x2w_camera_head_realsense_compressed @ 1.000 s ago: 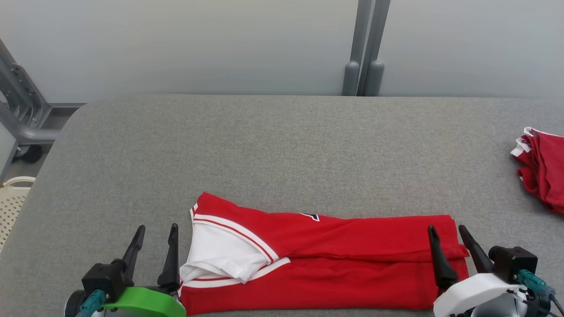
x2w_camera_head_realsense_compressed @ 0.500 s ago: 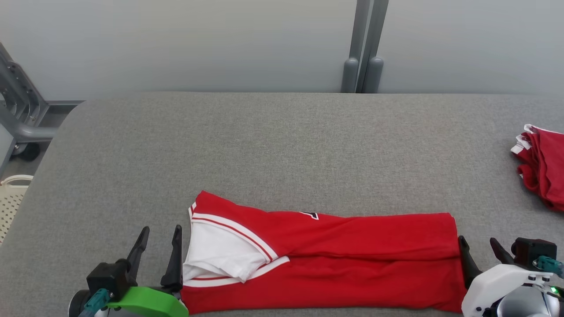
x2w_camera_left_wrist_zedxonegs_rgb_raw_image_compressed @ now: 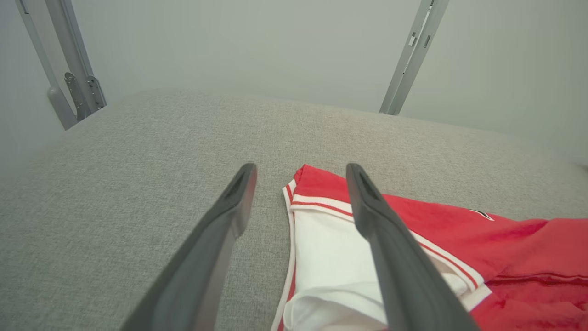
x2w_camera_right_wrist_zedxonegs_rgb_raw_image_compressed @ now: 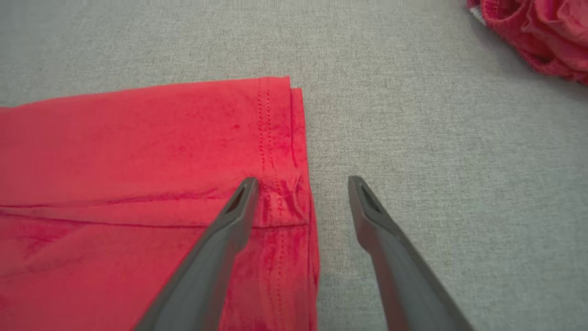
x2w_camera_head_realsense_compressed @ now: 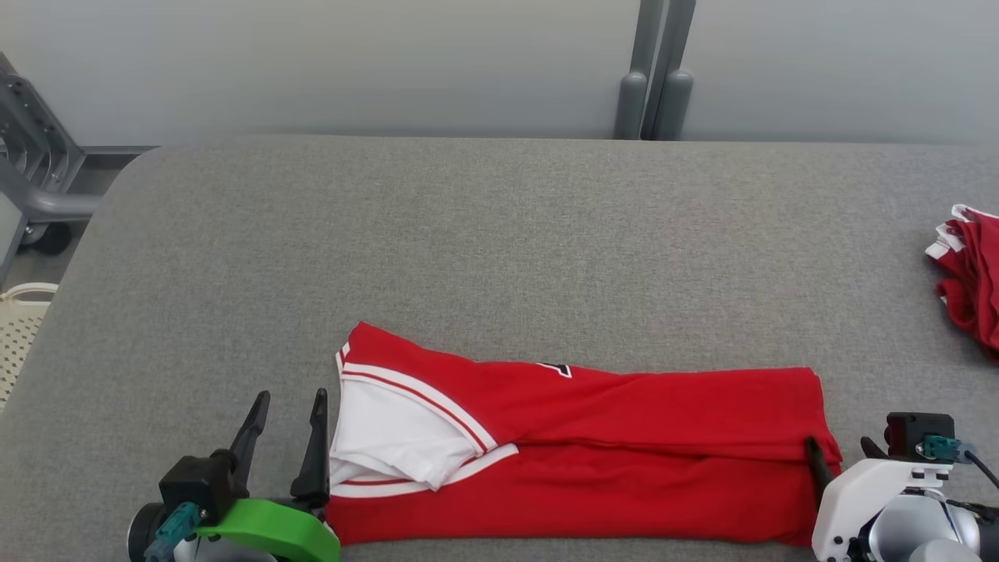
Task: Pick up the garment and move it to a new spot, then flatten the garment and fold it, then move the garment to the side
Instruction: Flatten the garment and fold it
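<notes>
The garment [x2w_camera_head_realsense_compressed: 609, 445], a red jersey with white trim and a white inner panel, lies folded into a long band near the table's front edge. My left gripper [x2w_camera_head_realsense_compressed: 290, 406] stands open just left of the collar end, holding nothing. In the left wrist view, the left gripper [x2w_camera_left_wrist_zedxonegs_rgb_raw_image_compressed: 298, 172] straddles the garment's [x2w_camera_left_wrist_zedxonegs_rgb_raw_image_compressed: 482, 248] collar corner, one finger over the white part. My right gripper [x2w_camera_head_realsense_compressed: 841, 453] is open at the hem end, low in the head view. In the right wrist view, the right gripper [x2w_camera_right_wrist_zedxonegs_rgb_raw_image_compressed: 301, 184] hovers over the garment's [x2w_camera_right_wrist_zedxonegs_rgb_raw_image_compressed: 138, 161] stitched hem edge, its left finger above cloth.
The grey fabric table [x2w_camera_head_realsense_compressed: 499, 250] spreads wide behind the garment. A crumpled red and white cloth pile [x2w_camera_head_realsense_compressed: 972, 273] lies at the right edge, also seen as a red heap [x2w_camera_right_wrist_zedxonegs_rgb_raw_image_compressed: 537, 37]. A white perforated basket [x2w_camera_head_realsense_compressed: 19, 328] and a metal frame [x2w_camera_head_realsense_compressed: 31, 187] stand off the left side.
The right gripper has come down and moved slightly to the right, still straddling the hem edge, still open. The head camera shifted slightly. The left gripper barely moved.
</notes>
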Motion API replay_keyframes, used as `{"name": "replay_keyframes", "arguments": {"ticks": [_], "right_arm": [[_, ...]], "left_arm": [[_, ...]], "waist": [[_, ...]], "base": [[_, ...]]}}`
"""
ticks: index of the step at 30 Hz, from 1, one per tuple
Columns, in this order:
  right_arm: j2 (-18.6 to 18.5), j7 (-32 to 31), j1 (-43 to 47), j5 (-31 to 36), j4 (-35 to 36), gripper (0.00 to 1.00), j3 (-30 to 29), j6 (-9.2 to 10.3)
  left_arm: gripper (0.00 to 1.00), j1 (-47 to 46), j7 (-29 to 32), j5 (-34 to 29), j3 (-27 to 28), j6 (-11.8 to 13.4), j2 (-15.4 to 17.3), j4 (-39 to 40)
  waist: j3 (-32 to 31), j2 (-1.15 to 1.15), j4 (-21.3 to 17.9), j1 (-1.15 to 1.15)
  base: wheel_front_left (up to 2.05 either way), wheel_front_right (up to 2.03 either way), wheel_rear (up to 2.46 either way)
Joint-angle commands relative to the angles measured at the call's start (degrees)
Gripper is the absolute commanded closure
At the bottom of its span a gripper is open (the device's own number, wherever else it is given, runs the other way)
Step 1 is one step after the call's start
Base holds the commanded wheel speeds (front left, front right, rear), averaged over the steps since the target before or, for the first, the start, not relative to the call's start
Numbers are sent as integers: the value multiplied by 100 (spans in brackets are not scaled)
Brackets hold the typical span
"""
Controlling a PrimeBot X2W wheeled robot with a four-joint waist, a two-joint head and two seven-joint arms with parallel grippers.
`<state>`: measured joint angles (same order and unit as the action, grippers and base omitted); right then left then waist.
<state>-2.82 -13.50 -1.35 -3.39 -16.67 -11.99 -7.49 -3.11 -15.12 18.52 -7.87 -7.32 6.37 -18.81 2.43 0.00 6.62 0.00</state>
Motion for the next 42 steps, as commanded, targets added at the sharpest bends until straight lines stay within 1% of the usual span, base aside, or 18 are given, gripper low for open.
{"name": "replay_keyframes", "arguments": {"ticks": [1, 4, 8, 15, 20, 22, 23, 27, 31, 37, 42], "right_arm": [[-17, 74, -77, 0, -53, 0, -17, 2], [-15, 78, -92, -40, -211, 0, -43, 2], [-17, -145, -142, -199, -481, 0, -67, 2], [2, -316, -218, -507, -786, 0, -59, 2], [14, -694, -321, -701, -981, 0, -119, 2], [23, -847, -368, -781, -936, 31, -120, 1], [26, -927, -380, -803, -895, 54, -110, 1], [21, -1232, -411, -818, -690, 100, -119, 1], [-13, -1412, -348, -716, -486, 100, -251, 6], [-32, -1407, -343, -576, -266, 100, -472, 8], [-33, -1313, -353, -436, -11, 100, -803, 7]], "left_arm": [[0, -107, -3, 8, -22, -22, 18, -5], [0, -144, -4, 36, -57, -22, 56, -3], [0, -163, -4, 60, -92, -23, 78, -5], [0, -185, -4, 67, -103, -18, 106, 12], [0, -217, -4, 79, -111, -19, 107, 4], [0, -221, -4, 82, -104, -19, 100, -4], [0, -219, -4, 89, -99, -19, 95, -8], [0, -213, -4, 108, -92, -19, 82, -20], [0, -227, -4, 116, -100, -19, 68, -26], [0, -212, -4, 116, -80, -19, 85, -46], [0, -187, -4, 115, -25, -19, 75, -20]], "waist": [[42, 0, 43, 0], [94, 0, 89, 0], [157, 0, 153, 0], [208, 0, 223, 0], [225, 0, 265, 0], [222, 0, 272, 0], [219, 0, 272, 0], [216, 0, 268, 0], [210, 0, 269, 0], [202, 0, 242, 0], [194, 0, 209, 0]], "base": [[0, 0, 0], [0, 0, 0], [0, 0, 0], [0, 0, 0], [0, 0, 0], [0, 0, 0], [0, 0, 0], [0, 0, 0], [0, 0, 0], [0, 0, 0], [0, 0, 0]]}}
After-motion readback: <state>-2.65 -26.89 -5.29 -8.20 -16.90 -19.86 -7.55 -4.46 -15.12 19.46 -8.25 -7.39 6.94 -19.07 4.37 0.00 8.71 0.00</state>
